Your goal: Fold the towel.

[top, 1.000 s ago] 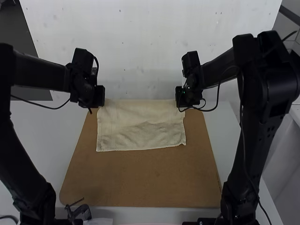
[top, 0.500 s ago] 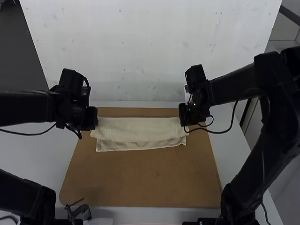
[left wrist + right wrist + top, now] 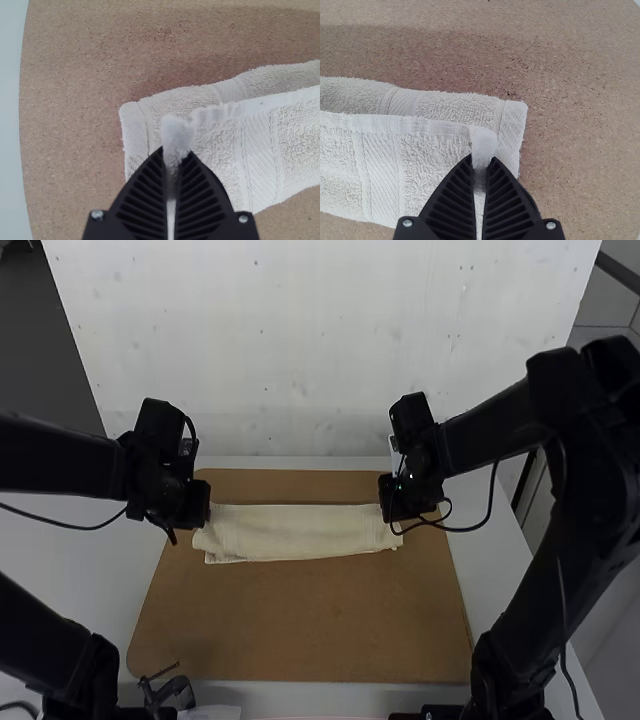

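Cream-white terry towel, folded over on itself into a long, narrow strip, lies on the flat brown speckled board that rests on the pale tabletop. In the high view the strip runs crosswise between the two arms, its left end at the black left end effector and its right end at the black right end effector.

Seen from its own wrist, the left end effector has its black, ribbed, tapered fingers clamped on a corner of the towel's upper layer, the pinched bit poking up between the tips. Beneath and just beyond that corner, the lower layer's edge sticks out over the board.

On its side, the right end effector is likewise clamped on the opposite upper corner, cloth squeezed between its fingertips. The upper layer's banded hem leads away from this corner, with a strip of the lower layer showing alongside.
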### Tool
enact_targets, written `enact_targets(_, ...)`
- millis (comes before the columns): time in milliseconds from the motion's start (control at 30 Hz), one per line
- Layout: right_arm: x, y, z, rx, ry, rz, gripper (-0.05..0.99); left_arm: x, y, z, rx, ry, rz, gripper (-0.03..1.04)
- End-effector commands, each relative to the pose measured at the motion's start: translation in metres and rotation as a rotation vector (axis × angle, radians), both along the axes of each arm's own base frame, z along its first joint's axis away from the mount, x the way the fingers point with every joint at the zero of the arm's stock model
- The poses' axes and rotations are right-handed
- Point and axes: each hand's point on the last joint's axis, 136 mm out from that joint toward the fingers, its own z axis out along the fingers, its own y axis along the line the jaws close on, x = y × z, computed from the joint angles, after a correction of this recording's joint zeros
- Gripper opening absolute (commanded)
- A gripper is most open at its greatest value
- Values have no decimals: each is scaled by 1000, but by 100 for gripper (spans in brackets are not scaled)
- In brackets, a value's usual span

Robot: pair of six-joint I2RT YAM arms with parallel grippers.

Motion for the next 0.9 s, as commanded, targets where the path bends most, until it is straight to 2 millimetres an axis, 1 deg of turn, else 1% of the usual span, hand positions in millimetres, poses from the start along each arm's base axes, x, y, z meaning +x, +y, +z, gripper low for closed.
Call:
enact_targets(0, 19, -1, 6, -12, -33, -36, 2, 19, 3, 1, 2, -18, 4, 2)
enact_targets(100, 26, -3, 2, -15, -29, -45, 2, 29, 5, 2, -4, -31, 15, 2)
enact_targets(267, 37, -5, -6, -16, -21, -60, 2, 38, 5, 4, -14, -46, 19, 2)
enact_targets(367, 40, -5, -12, -23, -9, -64, 2, 42, 3, 1, -15, -36, 15, 2)
enact_targets(500, 40, -5, -17, -24, 0, -66, 2, 39, 3, -11, -11, -1, 13, 2)
enact_targets(533, 41, -5, -17, -23, -1, -69, 8, 39, 3, -13, -11, 4, 15, 2)
enact_targets(567, 42, -5, -16, -18, -5, -74, 22, 38, 4, -15, -11, 8, 18, 9)
enact_targets(600, 43, -6, -16, -12, -7, -82, 43, 38, 5, -15, -12, 8, 20, 28)
enact_targets(633, 44, -5, -16, -7, -9, -85, 64, 38, 4, -15, -18, 9, 16, 53)
enact_targets(667, 44, -5, -14, -3, -11, -88, 77, 38, 4, -14, -16, 9, 13, 74)
enact_targets(700, 44, -6, -13, 1, -14, -95, 86, 39, 6, -13, -9, 3, 8, 90)
enact_targets(767, 46, -7, -6, 12, -26, -107, 88, 43, 14, 0, -14, -34, 28, 101)
enact_targets(867, 47, -9, 8, 49, -50, -135, 89, 49, 24, 28, -39, -113, 56, 101)
